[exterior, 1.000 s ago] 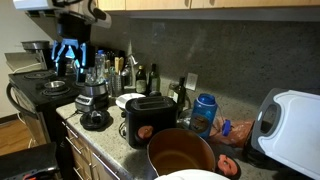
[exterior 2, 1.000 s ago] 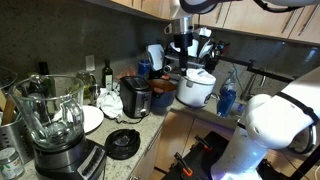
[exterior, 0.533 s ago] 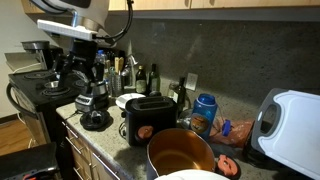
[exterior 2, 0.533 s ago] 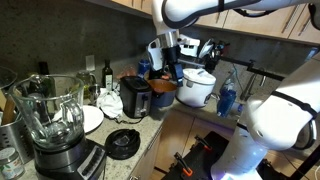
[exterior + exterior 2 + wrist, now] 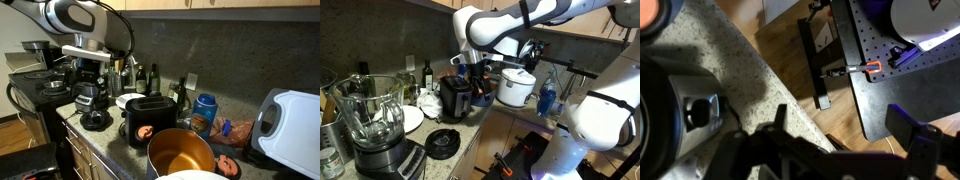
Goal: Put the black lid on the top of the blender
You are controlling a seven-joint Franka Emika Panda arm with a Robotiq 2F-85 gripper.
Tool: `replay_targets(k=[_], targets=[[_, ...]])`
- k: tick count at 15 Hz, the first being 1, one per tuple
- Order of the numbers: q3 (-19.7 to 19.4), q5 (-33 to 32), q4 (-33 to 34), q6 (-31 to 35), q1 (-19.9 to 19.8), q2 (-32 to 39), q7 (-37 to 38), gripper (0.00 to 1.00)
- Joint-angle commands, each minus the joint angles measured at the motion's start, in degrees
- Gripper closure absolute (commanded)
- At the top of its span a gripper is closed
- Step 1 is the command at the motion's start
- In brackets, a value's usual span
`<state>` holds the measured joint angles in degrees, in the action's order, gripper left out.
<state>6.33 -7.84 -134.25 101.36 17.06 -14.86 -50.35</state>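
One gripper [image 5: 840, 128] hovering above counter [image 5: 735, 60], jaws standing wide apart, holding nothing. One black lid [image 5: 442, 143] lying flat just beside one blender [image 5: 370, 118].

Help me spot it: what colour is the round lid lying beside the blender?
Black. The lid shows best in an exterior view.
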Motion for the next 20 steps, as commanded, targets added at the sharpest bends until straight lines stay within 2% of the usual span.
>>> replay_targets(k=[1,6,12,16,20], targets=[[2.1,0.6,-1.6,5.8,0.5,2.3,-3.8,0.00],[3.5,2.2,-4.4,15.5,0.3,5.0,-5.2,0.00],[4.2,10.3,-8.0,27.7,0.9,7.0,-8.4,0.00],[5.0,14.7,-9.3,31.6,1.4,8.8,-12.5,0.00],[6.2,15.0,-10.3,33.6,1.2,11.2,-13.2,0.00]])
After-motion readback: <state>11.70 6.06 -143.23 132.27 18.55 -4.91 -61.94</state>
